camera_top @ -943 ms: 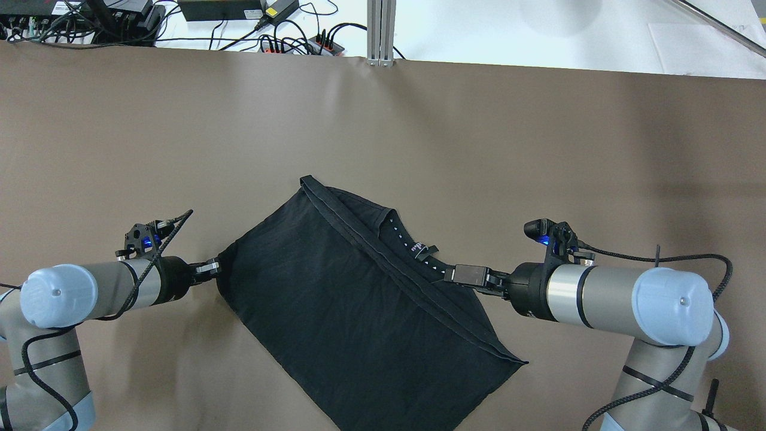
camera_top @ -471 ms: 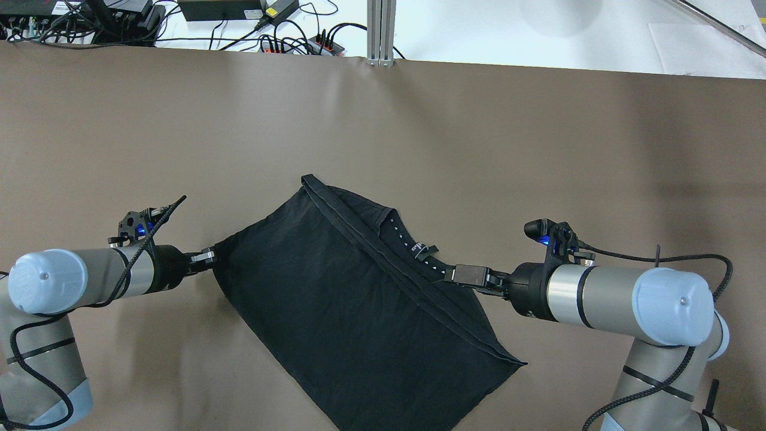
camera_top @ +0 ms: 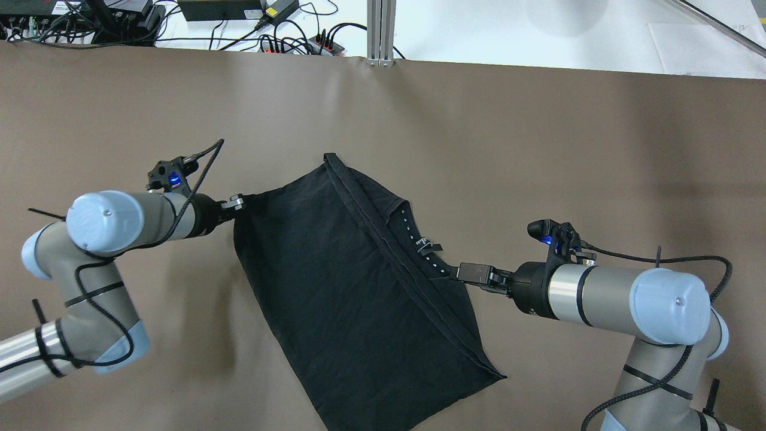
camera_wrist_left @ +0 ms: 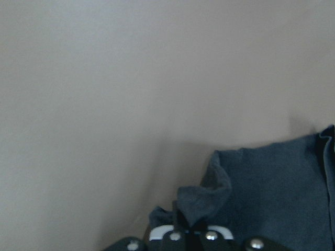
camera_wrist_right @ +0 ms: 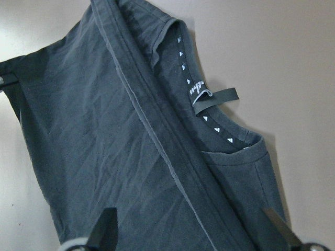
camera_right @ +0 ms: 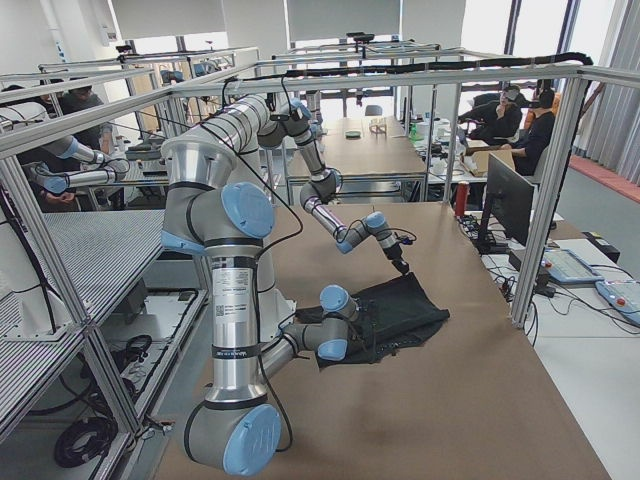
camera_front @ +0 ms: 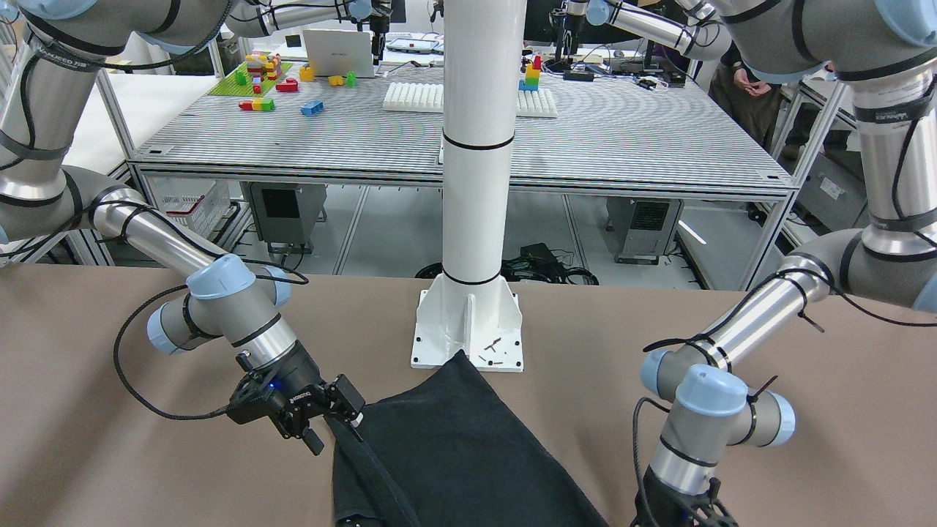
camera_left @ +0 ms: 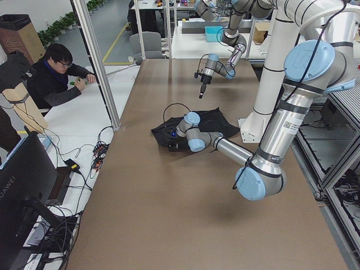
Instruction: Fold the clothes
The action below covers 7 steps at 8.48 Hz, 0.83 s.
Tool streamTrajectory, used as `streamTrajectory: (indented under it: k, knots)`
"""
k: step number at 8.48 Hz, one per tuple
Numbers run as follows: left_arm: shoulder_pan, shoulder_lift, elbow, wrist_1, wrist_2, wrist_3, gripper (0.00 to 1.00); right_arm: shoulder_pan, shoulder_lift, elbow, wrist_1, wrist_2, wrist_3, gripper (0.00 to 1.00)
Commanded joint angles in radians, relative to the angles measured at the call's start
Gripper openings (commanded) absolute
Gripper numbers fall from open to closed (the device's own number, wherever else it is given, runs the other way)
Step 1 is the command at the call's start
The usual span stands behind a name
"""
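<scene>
"Brown table covering from edge to edge, and a white pole bolted down on the robot's side. Looking from the front, where are the clothes?"

"The clothes, that one black piece, lie spread just before the pole's base plate, one corner touching it. The right gripper is at the cloth's edge."

"And from overhead?"

"The left gripper is pinched tight on a corner. The right one sits at the collar side."

"The left wrist camera?"

"A bunched corner is clamped between its tips."

"The right wrist?"

"Its fingers stand wide apart over the fabric, gripping nothing. A label shows at the neckline."
</scene>
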<state>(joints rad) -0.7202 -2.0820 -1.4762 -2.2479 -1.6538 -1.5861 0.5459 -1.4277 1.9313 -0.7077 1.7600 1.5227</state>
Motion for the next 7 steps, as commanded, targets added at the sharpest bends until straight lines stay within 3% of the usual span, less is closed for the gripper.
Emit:
streamTrajectory:
  k: [1, 4, 5, 6, 7]
  knots:
    - [-0.067, -0.182, 0.213, 0.008, -0.003, 0.037, 0.0, 0.0, -0.005, -0.002, 0.001, -0.001, 0.001, 0.94]
    - [-0.065, -0.379, 0.394, 0.007, 0.0, 0.041, 0.0, -0.003, -0.005, 0.0, 0.002, 0.003, 0.005, 0.94]
    - [-0.065, -0.403, 0.434, -0.001, 0.023, 0.041, 0.01, -0.004, -0.005, -0.002, 0.002, 0.003, 0.005, 0.94]
    - [-0.064, -0.4, 0.448, -0.016, 0.076, 0.04, 0.32, -0.006, -0.004, -0.002, 0.002, 0.001, 0.005, 0.94]
    - [-0.062, -0.4, 0.47, -0.018, 0.11, 0.041, 0.94, -0.007, -0.001, 0.0, 0.001, 0.001, 0.005, 0.94]
